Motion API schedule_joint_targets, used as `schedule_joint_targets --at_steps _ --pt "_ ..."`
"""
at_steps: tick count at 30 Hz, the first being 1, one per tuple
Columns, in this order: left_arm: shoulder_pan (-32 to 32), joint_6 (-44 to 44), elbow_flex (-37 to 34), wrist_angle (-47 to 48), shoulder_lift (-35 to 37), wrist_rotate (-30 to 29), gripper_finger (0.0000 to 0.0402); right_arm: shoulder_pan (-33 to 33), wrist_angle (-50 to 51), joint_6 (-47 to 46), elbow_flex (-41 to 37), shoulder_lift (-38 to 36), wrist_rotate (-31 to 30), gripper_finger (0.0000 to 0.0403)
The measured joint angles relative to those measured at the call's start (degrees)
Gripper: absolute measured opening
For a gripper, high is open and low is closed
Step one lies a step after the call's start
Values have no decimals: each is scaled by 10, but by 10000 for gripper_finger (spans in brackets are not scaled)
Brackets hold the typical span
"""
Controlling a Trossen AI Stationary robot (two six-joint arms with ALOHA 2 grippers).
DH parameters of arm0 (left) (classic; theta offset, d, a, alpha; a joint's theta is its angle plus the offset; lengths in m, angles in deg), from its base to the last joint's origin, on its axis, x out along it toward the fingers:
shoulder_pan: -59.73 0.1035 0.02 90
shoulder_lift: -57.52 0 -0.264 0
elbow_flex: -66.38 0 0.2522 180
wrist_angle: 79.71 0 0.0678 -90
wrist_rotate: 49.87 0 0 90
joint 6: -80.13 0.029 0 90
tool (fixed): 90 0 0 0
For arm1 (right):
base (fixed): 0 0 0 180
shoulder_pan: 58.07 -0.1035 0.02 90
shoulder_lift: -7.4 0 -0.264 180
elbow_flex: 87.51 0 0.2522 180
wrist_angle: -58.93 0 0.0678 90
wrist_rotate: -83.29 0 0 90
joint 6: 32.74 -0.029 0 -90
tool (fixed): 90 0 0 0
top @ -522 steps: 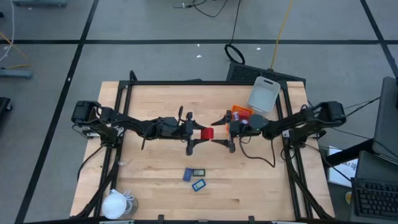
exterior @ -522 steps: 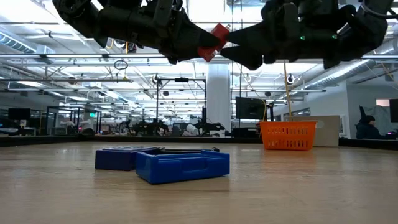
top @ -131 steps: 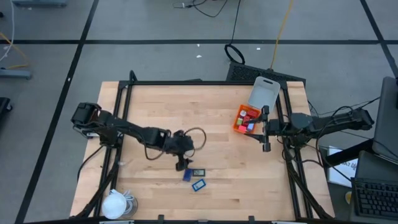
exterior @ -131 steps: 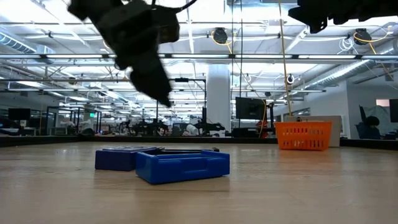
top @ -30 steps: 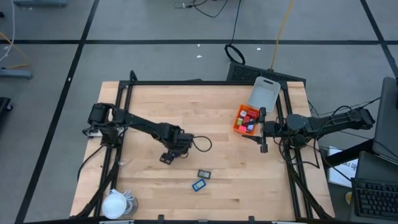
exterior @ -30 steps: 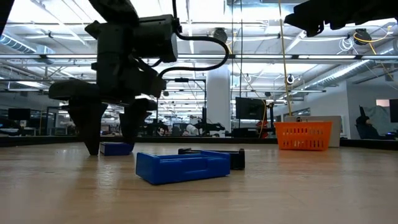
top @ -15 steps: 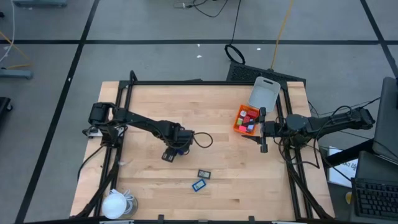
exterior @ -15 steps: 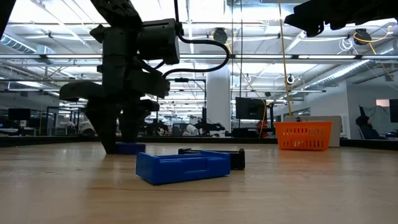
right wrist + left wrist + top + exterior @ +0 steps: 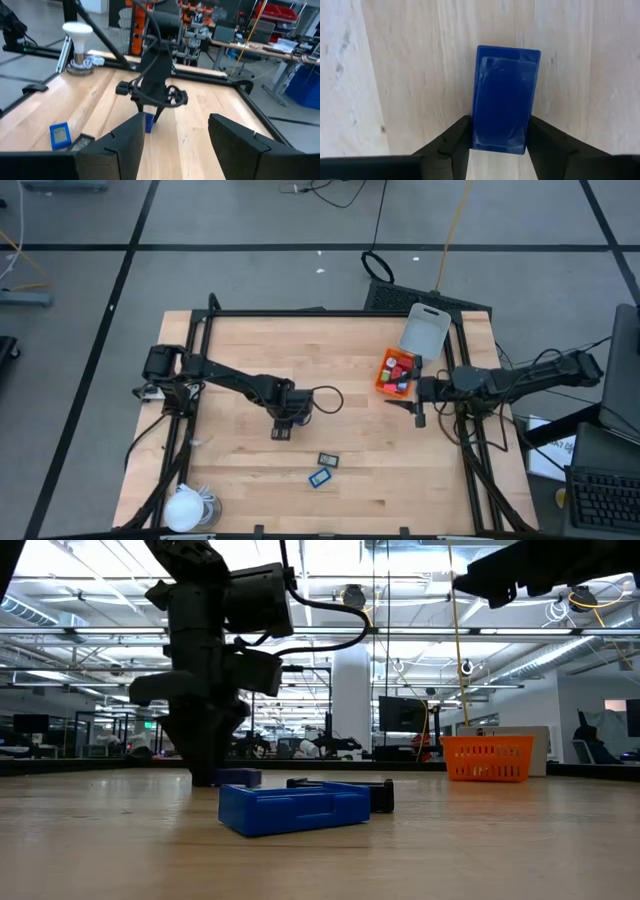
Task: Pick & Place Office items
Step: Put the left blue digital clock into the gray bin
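Blue flat rectangle (image 9: 505,99) lying flat on the wooden surface (image 9: 240,345), near mid-surface, directly below the left end effector (image 9: 499,145). Long axis running straight out from the wrist, in line with the fingers (image 9: 451,142); short sides facing toward and away from the wrist camera. Fingers set one against each long edge at the near end, clamped on the piece or very nearly so; piece not yet raised, as judged from the low view, where its lower edge meets the surface.

Left end effector plainly the nearer: positioned on the piece, while the right end effector (image 9: 172,135) waits well apart at the right side, beside the orange tray (image 9: 381,377), fingers apart and holding nothing.

Two further items, a blue one (image 9: 319,477) and a dark one (image 9: 328,460), lying toward the front edge, clear of the grip.

Coming move judged a straight vertical lift, then travel rightward toward the tray. Grip at one end only, so possible tilt of the far end on lifting.
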Motion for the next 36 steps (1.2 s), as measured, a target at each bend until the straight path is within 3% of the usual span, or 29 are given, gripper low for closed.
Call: schedule_joint_targets --at_steps 8,18,29,36 --pt "-5 -18 14 -44 19 -6 158 0 -53 6 0 79 0 208" --pt "-6 -44 17 -212 104 126 158 0 -145 162 0 248 -5 210" --pt "0 -66 17 -214 116 135 158 -11 -429 281 1 450 -16 280" --pt "-1 -77 17 -230 116 136 158 -11 -460 289 40 517 11 275"
